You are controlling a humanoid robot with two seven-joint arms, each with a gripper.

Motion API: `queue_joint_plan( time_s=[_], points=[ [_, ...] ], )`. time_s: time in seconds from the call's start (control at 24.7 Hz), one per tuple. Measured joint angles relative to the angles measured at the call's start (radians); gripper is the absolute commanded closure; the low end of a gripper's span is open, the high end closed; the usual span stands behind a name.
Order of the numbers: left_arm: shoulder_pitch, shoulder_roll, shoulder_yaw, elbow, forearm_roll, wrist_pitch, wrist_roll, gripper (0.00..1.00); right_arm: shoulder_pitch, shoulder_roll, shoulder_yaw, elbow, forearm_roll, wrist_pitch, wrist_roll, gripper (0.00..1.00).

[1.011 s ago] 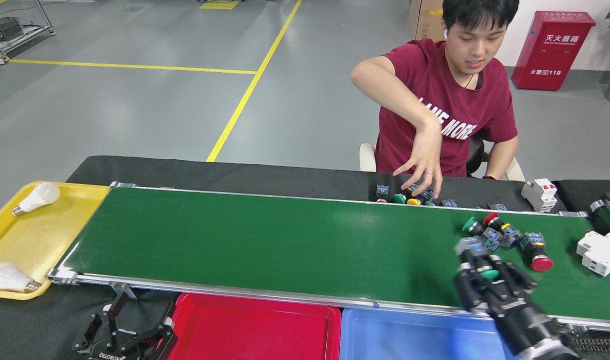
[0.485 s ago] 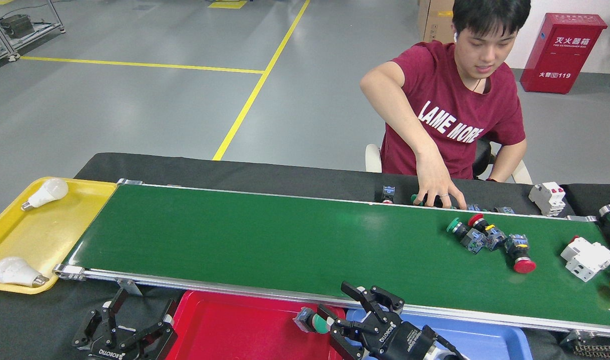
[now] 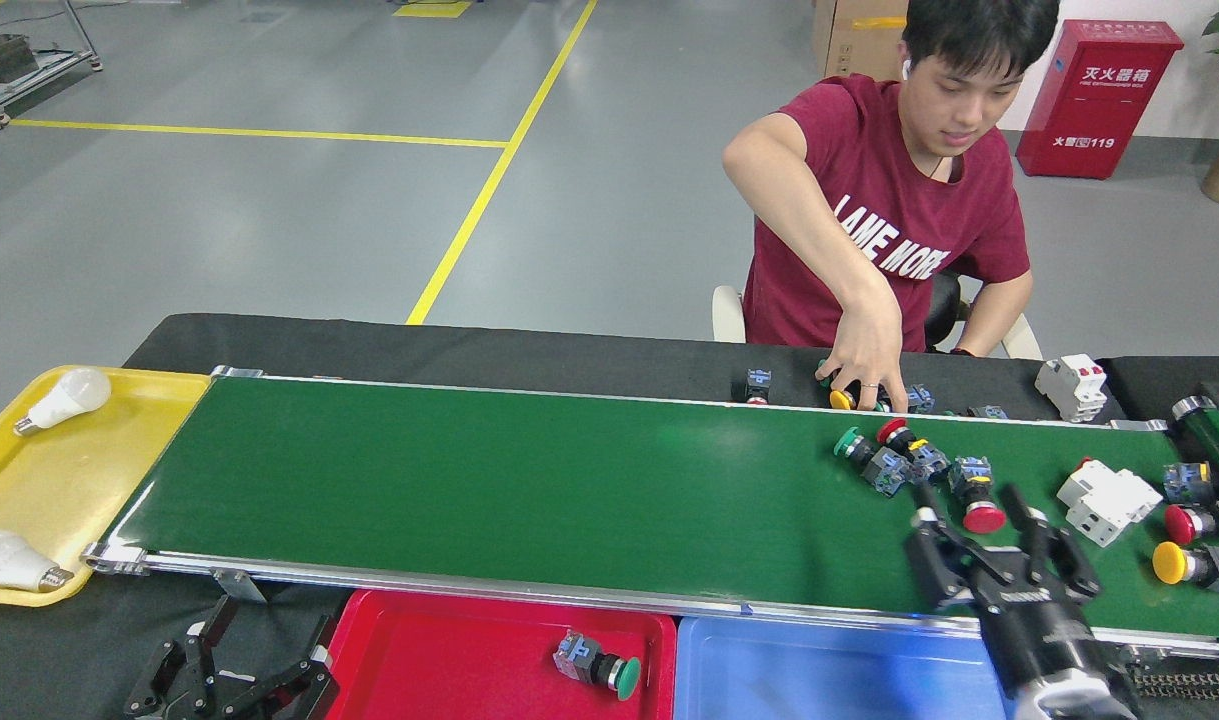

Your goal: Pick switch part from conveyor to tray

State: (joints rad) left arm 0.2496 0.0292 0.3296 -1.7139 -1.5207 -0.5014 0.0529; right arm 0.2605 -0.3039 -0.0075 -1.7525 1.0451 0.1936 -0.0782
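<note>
Right claw hangs over the near side of the conveyor, fingers spread apart and holding nothing. Just beyond its fingertips lies a red-capped switch part, with a green-capped switch part and another red-capped one beyond and to the left. Right of the claw: a white circuit breaker and more switches at the belt's end.

Containers: the red tray, left of the claw and nearer the robot, holds one green-capped switch part. The blue tray, directly below the claw, shows no contents. The yellow tray, far left, holds two light bulbs.

Left claw rests low over the black surface, fingers apart.

A person's hand touches parts at the belt's far edge.
</note>
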Motion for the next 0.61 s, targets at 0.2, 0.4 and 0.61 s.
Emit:
queue_joint_plan(
  time_s=[0.2,0.4,0.61],
  points=[
    [0.000,0.000,0.000,0.000,0.000,0.001,0.000,0.00,0.124,-0.019,0.001,-0.001,0.000,0.044,-0.101,0.03],
    [-0.001,0.000,-0.001,0.001,0.000,0.001,0.000,0.00,0.111,-0.019,0.011,-0.003,0.000,0.048,-0.120,0.03],
    [-0.043,0.000,-0.023,0.005,0.000,0.001,-0.001,0.00,-0.020,-0.019,0.148,0.023,0.003,0.100,-0.050,0.04]
  ],
)
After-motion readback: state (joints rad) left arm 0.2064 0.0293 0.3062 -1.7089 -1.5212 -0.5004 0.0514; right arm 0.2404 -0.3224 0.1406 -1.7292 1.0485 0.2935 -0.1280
